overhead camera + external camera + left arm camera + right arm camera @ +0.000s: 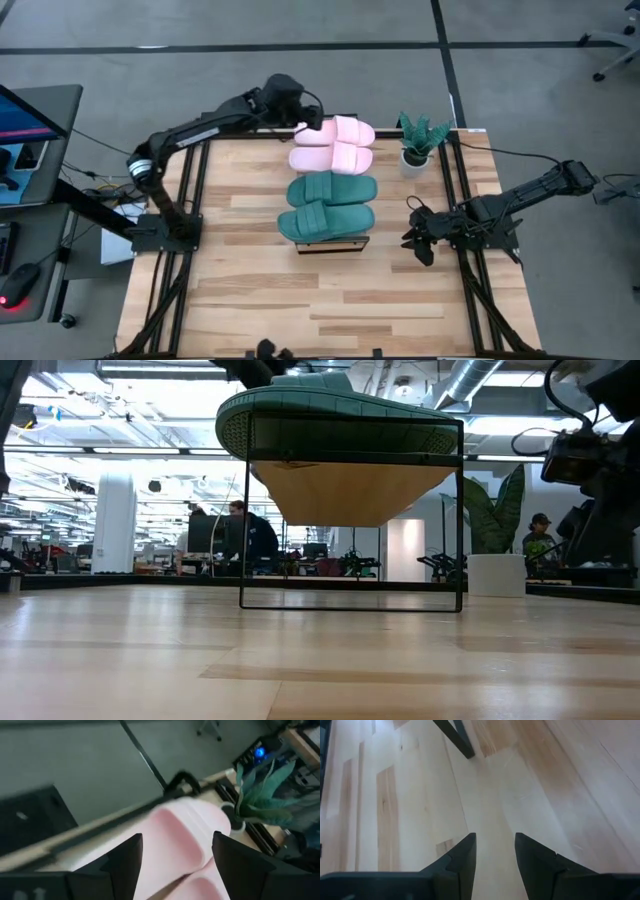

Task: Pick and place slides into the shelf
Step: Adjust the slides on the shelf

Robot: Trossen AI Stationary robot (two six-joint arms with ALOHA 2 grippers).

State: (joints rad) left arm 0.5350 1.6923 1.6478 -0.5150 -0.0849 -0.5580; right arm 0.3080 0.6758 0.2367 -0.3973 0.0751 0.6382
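**Slides racked, left arm at the far pair**

Wood-plank table (250, 300) under both arms, open office floor beyond. Left gripper (300, 108) at the far-left end of the shelf (333, 243), fingers (125, 865) spread around the outer pink slide (336, 131), probably mid-release or nudging it square; contact hard to judge. Four slides side by side across the shelf top: two pale pink (331, 156) farther back, two teal (331, 189) nearer, wide straps up, soles flat. Nearest teal slide (326, 220) overhanging the frame end in the low view. Right gripper (420, 238) parked right of the shelf, low over bare planks, fingers apart, empty, likely waiting.
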